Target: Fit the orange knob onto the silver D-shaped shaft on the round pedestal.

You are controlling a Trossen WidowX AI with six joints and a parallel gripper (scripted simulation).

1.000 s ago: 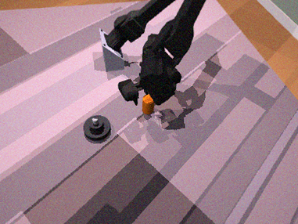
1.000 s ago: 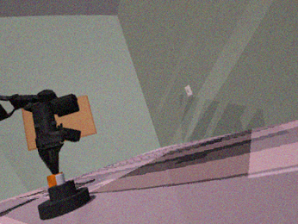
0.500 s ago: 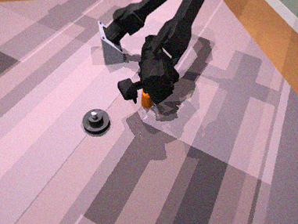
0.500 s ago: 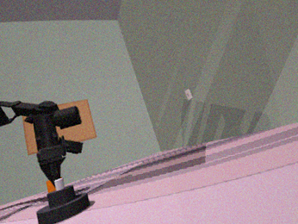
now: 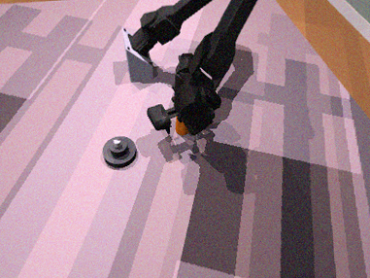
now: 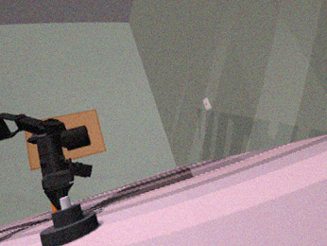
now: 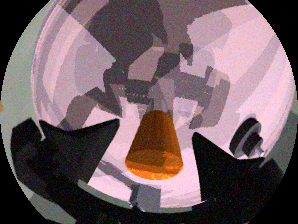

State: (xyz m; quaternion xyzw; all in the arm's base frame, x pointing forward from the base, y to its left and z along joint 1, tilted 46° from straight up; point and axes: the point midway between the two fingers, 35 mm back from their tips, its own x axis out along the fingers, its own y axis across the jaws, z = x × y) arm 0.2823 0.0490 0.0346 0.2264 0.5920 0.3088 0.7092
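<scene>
Still-bare shaft (image 5: 117,142) (image 6: 65,203) atop pedestal (image 5: 120,158) (image 6: 70,231) (image 7: 246,138).

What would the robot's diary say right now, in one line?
jaws: open | orange knob: between them, ungripped | shaft: bare

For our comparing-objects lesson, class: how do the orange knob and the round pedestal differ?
Colour: the orange knob is bright orange; the round pedestal is dark grey.
Shape: the knob is one plain rounded body; the pedestal is a wide stepped disc with a shaft on top.
Place: the knob is between the open fingers, the pedestal outside them.
</scene>
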